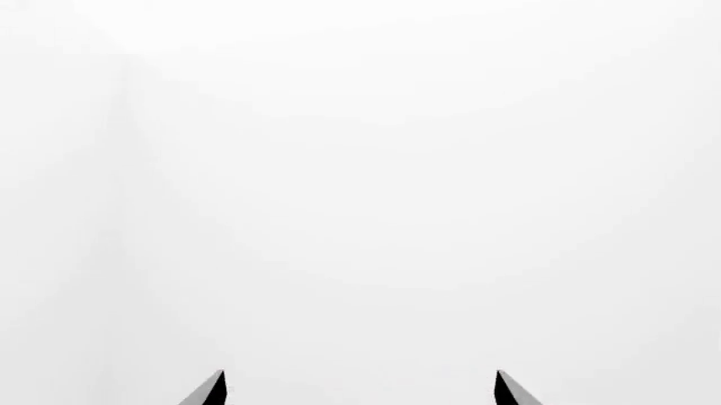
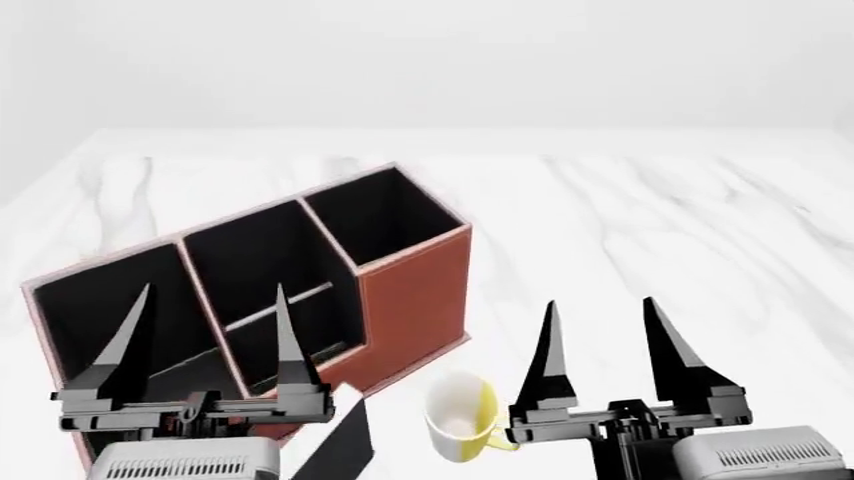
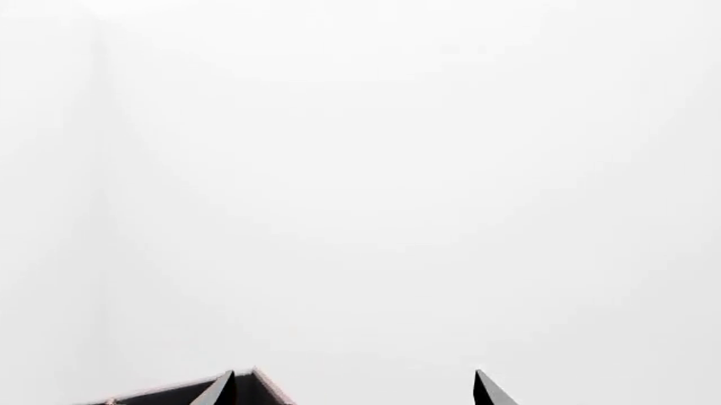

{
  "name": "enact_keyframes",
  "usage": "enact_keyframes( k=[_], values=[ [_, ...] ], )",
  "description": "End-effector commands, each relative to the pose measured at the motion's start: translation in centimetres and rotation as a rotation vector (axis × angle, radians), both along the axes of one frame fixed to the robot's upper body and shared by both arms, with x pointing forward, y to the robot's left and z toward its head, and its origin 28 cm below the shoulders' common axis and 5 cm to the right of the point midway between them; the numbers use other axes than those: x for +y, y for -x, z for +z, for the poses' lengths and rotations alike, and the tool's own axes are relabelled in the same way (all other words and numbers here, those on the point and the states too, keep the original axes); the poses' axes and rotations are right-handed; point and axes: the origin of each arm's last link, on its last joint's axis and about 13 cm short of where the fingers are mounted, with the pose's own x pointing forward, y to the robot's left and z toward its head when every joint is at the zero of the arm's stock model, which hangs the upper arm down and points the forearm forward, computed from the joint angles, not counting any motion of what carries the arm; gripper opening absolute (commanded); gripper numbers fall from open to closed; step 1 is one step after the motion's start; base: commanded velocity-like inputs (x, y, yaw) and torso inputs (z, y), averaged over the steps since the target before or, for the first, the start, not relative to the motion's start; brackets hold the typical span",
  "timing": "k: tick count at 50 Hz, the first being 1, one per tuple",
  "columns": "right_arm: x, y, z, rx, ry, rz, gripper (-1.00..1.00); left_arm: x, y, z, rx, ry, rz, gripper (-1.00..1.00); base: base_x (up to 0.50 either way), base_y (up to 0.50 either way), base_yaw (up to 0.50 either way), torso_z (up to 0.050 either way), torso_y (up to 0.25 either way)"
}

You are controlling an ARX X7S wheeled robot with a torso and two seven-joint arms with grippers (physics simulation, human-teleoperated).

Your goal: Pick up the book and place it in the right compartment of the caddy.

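In the head view the reddish-brown caddy (image 2: 414, 300) stands on the table at left of centre, its black wells open upward. Its right compartment (image 2: 380, 215) is the tall square end well, and it looks empty. The book (image 2: 344, 445) shows as a thin black slab at the bottom edge, in front of the caddy; most of it is cut off. My left gripper (image 2: 211, 290) is open and empty over the caddy's left wells. My right gripper (image 2: 599, 302) is open and empty, to the right of the mug. The left wrist view shows only open fingertips (image 1: 214, 390) against white.
A white mug (image 2: 454, 405) with a yellow handle stands just right of the book, close to the caddy's front corner. The white marble table (image 2: 641, 220) stretches right and back. The right wrist view shows a caddy corner (image 3: 265, 390) beside my open gripper (image 3: 354, 373).
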Motion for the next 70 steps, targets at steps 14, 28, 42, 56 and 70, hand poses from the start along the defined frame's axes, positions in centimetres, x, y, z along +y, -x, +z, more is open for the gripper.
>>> enact_keyframes(
  k=[14,28,42,56,70],
  values=[
    [-0.1,0.0,-0.2,0.014,0.027,-0.010,1.00,0.5,-0.3,-0.5,0.260,0.132,-0.140,1.00,0.00,0.00,0.00,0.000,0.000],
    [0.1,0.1,-0.4,0.026,0.030,-0.001,1.00,3.7,0.7,3.0,0.555,0.142,-0.299,1.00,0.00,0.00,0.00,0.000,0.000],
    [0.2,0.0,-0.7,0.041,0.040,0.008,1.00,3.4,0.8,6.1,0.729,0.094,-0.561,1.00,0.00,0.00,0.00,0.000,0.000],
    [0.3,-0.1,-1.1,0.062,0.042,0.017,1.00,2.8,-1.9,7.8,0.837,0.142,-0.562,1.00,0.00,0.00,0.00,0.000,0.000],
    [0.3,-0.1,-1.2,0.070,0.045,0.024,1.00,2.5,-3.8,7.8,0.959,0.201,-0.433,1.00,0.00,0.00,0.00,0.000,0.000]
  ],
)
